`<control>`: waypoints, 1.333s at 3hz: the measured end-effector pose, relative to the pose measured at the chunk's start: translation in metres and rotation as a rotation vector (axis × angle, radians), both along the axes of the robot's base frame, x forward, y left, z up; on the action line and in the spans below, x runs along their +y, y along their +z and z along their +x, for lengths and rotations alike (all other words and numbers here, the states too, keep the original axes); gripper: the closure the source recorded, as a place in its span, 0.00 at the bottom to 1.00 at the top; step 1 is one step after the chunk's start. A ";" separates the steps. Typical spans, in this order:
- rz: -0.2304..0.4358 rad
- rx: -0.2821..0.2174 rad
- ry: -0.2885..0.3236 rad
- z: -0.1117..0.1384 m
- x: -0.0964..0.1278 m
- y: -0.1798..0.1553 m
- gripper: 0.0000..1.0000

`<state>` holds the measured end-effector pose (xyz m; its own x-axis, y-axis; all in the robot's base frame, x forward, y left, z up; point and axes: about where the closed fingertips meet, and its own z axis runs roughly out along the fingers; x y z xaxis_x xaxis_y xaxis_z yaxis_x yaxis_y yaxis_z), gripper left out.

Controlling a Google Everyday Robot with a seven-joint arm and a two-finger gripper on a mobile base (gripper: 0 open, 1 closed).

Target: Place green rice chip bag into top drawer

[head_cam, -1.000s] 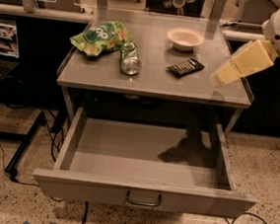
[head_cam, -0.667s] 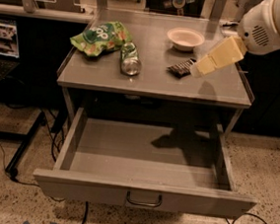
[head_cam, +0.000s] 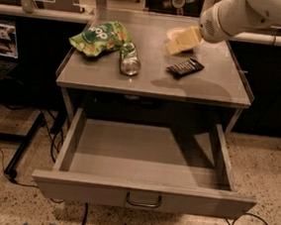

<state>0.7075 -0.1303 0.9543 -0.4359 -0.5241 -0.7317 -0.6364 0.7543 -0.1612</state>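
Green rice chip bag (head_cam: 99,36) flat on the table (head_cam: 207,88), back left. Just beside its right edge, a green can (head_cam: 129,59) on its side. Further right, a black snack packet (head_cam: 185,67) and a white bowl (head_cam: 174,33). Over the bowl, well apart from the bag, the pincer (head_cam: 179,42); released or clenched, cannot tell. Below, top drawer (head_cam: 146,160) pulled open, handle (head_cam: 143,202) at front centre.

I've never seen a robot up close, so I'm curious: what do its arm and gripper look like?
The arm is smooth, white and rounded, like a thick tube that ends in a bulky cylindrical wrist. The gripper, above the back of the table by the white bowl, is pale cream-yellow and blocky, tapering toward its tip. No cables or markings show on either.
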 end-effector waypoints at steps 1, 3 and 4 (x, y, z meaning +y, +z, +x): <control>0.035 0.016 -0.025 0.032 0.020 -0.007 0.00; 0.062 0.127 0.202 0.055 0.139 -0.026 0.00; 0.062 0.127 0.202 0.055 0.139 -0.026 0.00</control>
<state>0.7627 0.0085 0.9279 -0.4177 -0.5655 -0.7112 -0.7873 0.6159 -0.0273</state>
